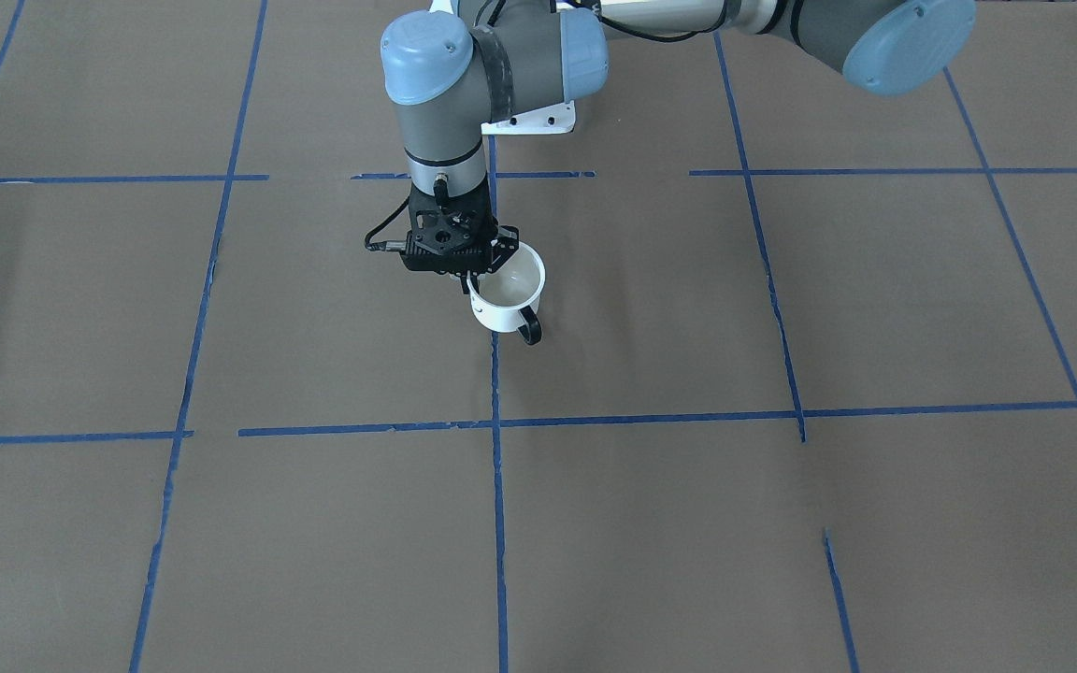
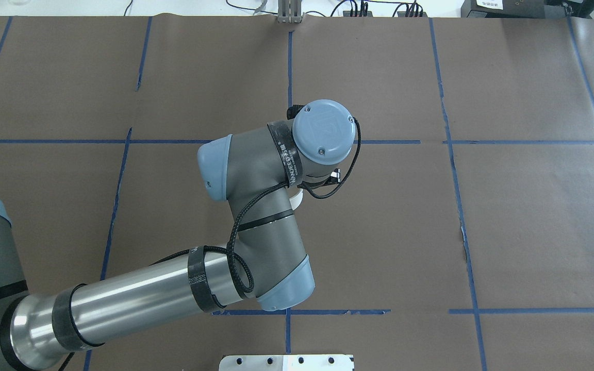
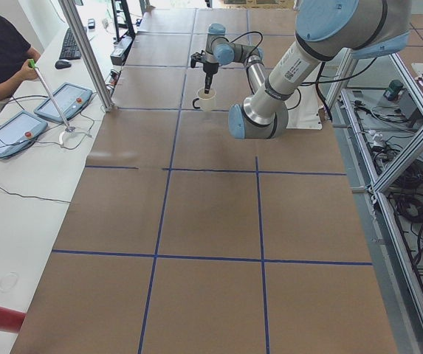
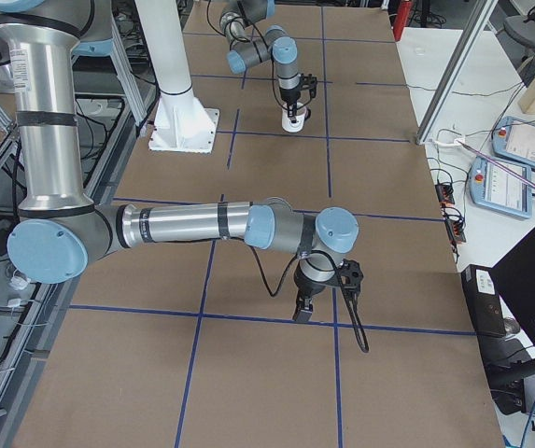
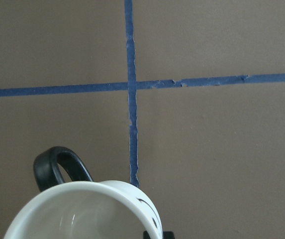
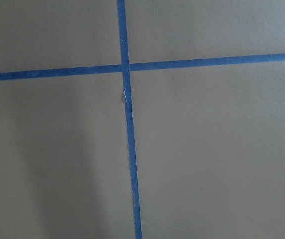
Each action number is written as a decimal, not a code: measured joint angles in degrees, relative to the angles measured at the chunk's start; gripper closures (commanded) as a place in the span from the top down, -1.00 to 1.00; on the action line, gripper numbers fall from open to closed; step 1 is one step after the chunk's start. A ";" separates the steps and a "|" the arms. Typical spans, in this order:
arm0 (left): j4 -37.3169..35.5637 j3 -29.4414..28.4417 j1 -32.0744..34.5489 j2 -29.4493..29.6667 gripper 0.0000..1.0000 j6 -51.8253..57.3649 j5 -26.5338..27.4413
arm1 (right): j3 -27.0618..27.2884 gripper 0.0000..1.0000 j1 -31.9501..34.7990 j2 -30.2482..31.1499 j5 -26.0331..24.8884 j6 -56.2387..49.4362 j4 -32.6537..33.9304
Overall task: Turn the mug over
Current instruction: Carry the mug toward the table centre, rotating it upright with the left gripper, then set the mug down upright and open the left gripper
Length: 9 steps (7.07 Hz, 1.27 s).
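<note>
The white mug [image 1: 509,299] with a black loop handle stands mouth up, near the middle of the brown table. My left gripper [image 1: 475,280] points straight down and is shut on the mug's rim, one finger inside and one outside. I cannot tell whether the mug touches the table. The left wrist view shows the mug [image 5: 82,209] from above, with its handle [image 5: 57,164] and part of the black face. In the overhead view only a white sliver of the mug [image 2: 297,198] shows under the wrist. My right gripper [image 4: 302,313] hangs low over the table far from the mug; I cannot tell whether it is open.
Blue tape lines [image 1: 497,422] divide the brown paper into squares. A white mounting plate [image 1: 538,120] lies behind the mug near the robot base. An operators' bench with tablets [image 3: 63,102] runs along the far side, and a person sits there.
</note>
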<state>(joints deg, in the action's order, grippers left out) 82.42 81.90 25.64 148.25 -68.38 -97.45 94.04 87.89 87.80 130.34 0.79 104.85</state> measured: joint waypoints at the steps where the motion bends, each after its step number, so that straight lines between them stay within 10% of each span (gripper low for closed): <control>1: 0.61 -0.16 -0.88 -0.38 -1.00 0.01 0.42 | 0.00 1.00 0.00 0.00 0.00 0.00 0.00; 2: 1.66 -0.19 -1.79 -0.88 -1.00 -0.02 0.94 | 0.00 1.00 0.00 0.00 0.00 0.00 0.00; 3: 2.31 -0.18 -2.21 -1.18 0.78 -0.17 1.18 | 0.00 1.00 0.00 0.00 0.00 0.00 0.00; 9: 1.78 3.71 -1.05 -1.36 1.00 1.35 1.08 | 0.00 1.00 0.00 0.00 0.00 0.00 0.00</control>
<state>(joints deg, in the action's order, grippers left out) 84.20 85.62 24.59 146.90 -67.03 -96.37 94.04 87.89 87.80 130.34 0.79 104.85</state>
